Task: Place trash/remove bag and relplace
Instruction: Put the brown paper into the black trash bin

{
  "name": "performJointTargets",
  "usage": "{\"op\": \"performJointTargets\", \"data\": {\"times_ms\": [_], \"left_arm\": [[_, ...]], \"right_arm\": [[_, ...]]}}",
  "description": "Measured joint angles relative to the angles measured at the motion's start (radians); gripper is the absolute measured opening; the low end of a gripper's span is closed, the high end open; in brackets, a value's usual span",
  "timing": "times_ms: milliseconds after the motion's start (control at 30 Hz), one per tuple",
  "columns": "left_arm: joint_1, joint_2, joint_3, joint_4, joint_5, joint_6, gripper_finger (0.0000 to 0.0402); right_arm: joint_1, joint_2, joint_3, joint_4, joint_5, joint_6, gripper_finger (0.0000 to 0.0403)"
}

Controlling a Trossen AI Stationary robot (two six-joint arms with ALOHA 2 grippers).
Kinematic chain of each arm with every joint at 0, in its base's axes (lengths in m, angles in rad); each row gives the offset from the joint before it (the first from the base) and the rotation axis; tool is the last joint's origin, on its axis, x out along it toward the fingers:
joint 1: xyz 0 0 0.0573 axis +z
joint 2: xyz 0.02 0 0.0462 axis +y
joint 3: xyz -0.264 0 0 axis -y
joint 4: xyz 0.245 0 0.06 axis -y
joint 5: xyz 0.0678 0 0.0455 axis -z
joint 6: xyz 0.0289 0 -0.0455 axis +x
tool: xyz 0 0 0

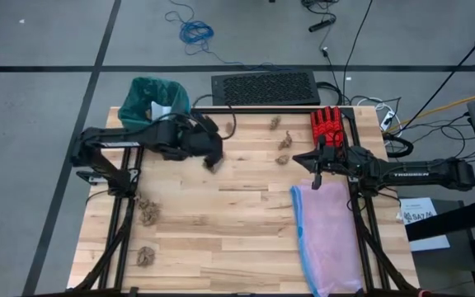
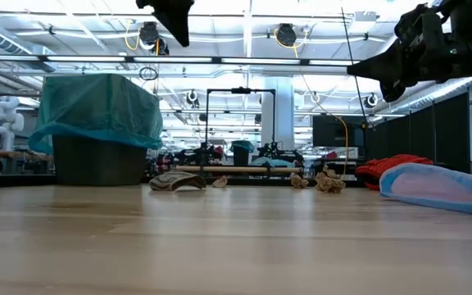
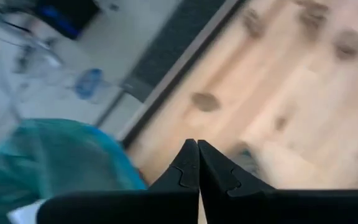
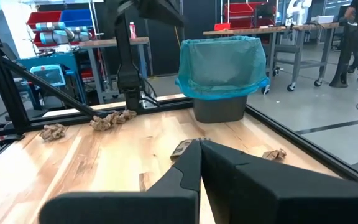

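Note:
The bin lined with the teal-green bag (image 1: 153, 101) (image 2: 97, 111) (image 4: 222, 62) stands at the table's far left corner, with a white scrap (image 1: 162, 110) inside it. Brown paper wads lie far-centre (image 1: 275, 122) (image 1: 284, 142) (image 1: 283, 158) and near-left (image 1: 147, 210) (image 1: 145, 256). My left gripper (image 1: 214, 155) (image 3: 197, 144) is shut on nothing, raised well above the table right of the bin, over a flat crumpled scrap (image 2: 179, 182) (image 4: 182, 148) lying on the wood. My right gripper (image 1: 297, 157) (image 4: 199, 143) is shut and empty, raised beside the red glove.
A red glove (image 1: 328, 124) (image 2: 392, 166) lies at the far right. A pale pink bag with a blue edge (image 1: 328, 239) (image 2: 445, 184) is spread over the near right. A black keyboard-like grille (image 1: 264, 87) sits beyond the far edge. The table's middle and near centre hold bare wood (image 1: 229, 231).

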Motion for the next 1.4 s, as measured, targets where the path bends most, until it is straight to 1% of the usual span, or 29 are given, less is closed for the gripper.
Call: {"op": "performJointTargets", "data": {"times_ms": [100,200,333,467,633,767,967,1400], "left_arm": [[-0.002,0.028,-0.003,0.011,0.071,0.004,0.0028],[-0.003,0.077,-0.024,0.023,0.118,-0.036,0.006],[-0.008,0.173,-0.074,0.023,0.12,-0.091,0.0112],[-0.01,0.302,-0.083,0.026,0.117,-0.149,0.0161],[-0.008,0.465,-0.085,0.028,0.108,-0.183,0.0201],[-0.002,0.569,-0.085,0.03,0.076,-0.186,0.0214],[0.013,0.646,-0.084,0.046,0.062,-0.201,0.0215],[0.073,0.652,-0.083,0.085,0.066,-0.166,0.0215]], "right_arm": [[0.0,0.0,0.0,-0.01,0.0,-0.002,0.0],[0.0,0.0,0.0,-0.02,0.0,-0.003,0.0],[0.0,0.0,0.0,-0.023,0.0,-0.018,0.0],[0.0,0.001,0.0,-0.02,0.0,-0.032,0.0],[0.0,0.001,0.0,-0.018,0.0,-0.037,0.0],[0.0,0.001,0.0,-0.018,0.0,-0.038,0.0],[0.0,0.001,0.0,-0.017,0.001,-0.045,0.0],[0.0,0.001,0.0,-0.017,0.001,-0.029,0.0]]}}
